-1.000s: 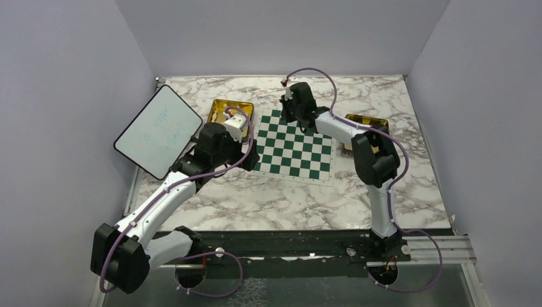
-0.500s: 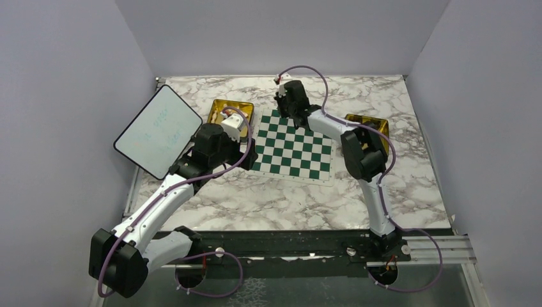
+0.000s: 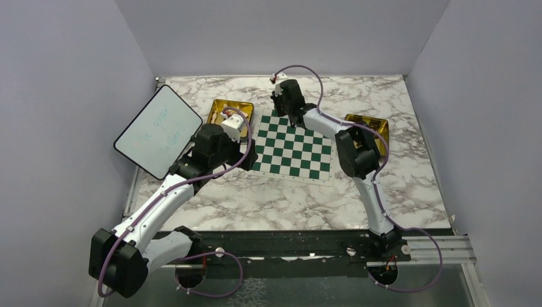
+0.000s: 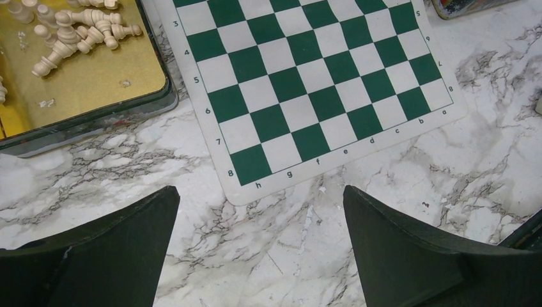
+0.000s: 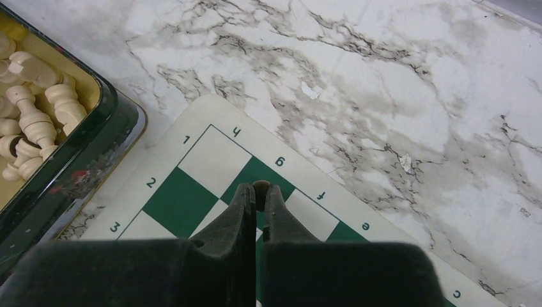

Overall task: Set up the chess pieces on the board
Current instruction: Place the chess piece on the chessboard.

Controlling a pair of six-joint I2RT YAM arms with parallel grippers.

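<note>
Chess pieces (image 4: 89, 35), cream, lie heaped in gold tray (image 4: 96, 89) just left of board (image 3: 294, 144). Left claw (image 4: 262, 256) released, hovering over table (image 4: 486, 166) off board's near-left corner. Right claw (image 5: 257, 192) clenched over board's far-left corner; small knob (image 5: 260, 186) between tips, can't identify.

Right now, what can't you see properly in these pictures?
Right wrist view: the right gripper hides all but the top of the dark piece, so its kind is unclear.
Top view: the right arm covers most of the right tray.
Left wrist view: the picture edge cuts off some cream pieces.
Top view: the writing on the tablet is too faint.
</note>
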